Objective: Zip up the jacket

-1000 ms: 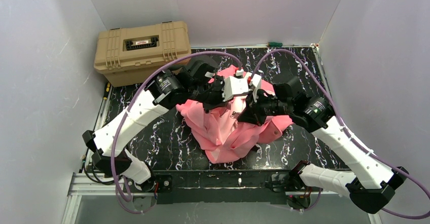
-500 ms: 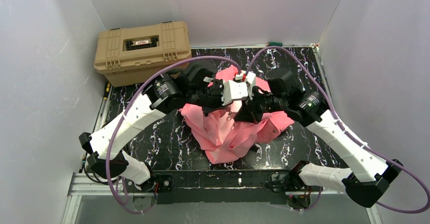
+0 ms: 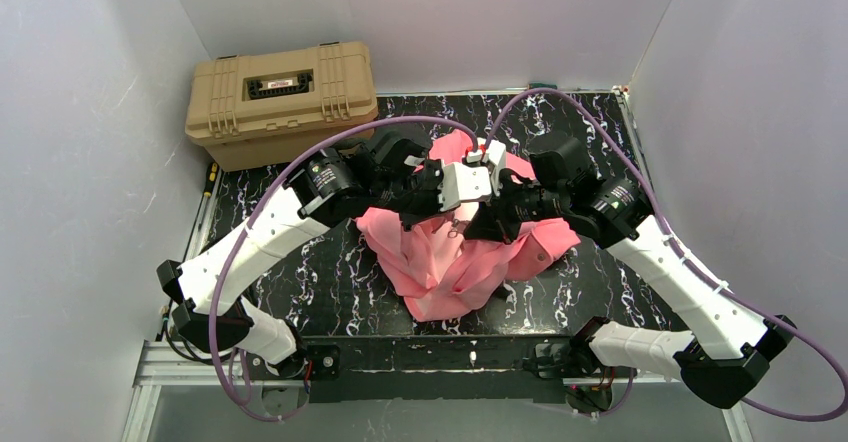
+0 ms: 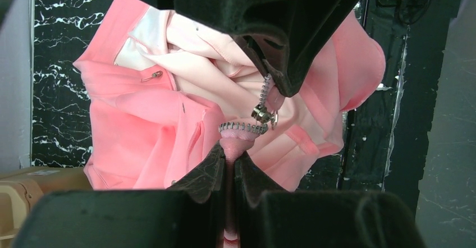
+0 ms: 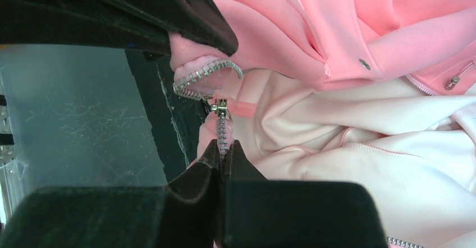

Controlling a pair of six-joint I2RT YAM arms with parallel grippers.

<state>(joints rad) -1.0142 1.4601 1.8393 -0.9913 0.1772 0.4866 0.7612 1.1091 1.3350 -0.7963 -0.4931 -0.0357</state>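
From the overhead view I have the jacket [image 3: 452,267] sitting as a bunched salmon-pink heap in the middle of the black marbled table [image 3: 320,272], its upper part drawn up between my two arms, which meet over it. The front is open and the pale pink lining [image 5: 359,164] shows in soft folds on the inner side. My left gripper [image 4: 229,166] is clamped shut on a narrow fold of the pink front edge, and a short curved run of zipper teeth [image 4: 243,127] sticks out just past its fingertips. My right gripper [image 5: 224,161] is likewise closed, pinching the other zipper tape [image 5: 223,133], which rises straight out from between its fingertips. The zipper slider [image 5: 220,106] sits on that tape just beyond the right fingertips, and it is right against the end of the curved teeth held by the left side; I cannot tell whether the two halves are actually engaged. The two sets of fingertips point toward each other, very near but with the slider and teeth between them. A metal snap [image 5: 365,64] shows on the outer pink fabric in the right wrist view. The tan case [image 3: 285,97] stands at the far left corner, well apart from the jacket, and purple cables [image 3: 380,122] arch over both arms
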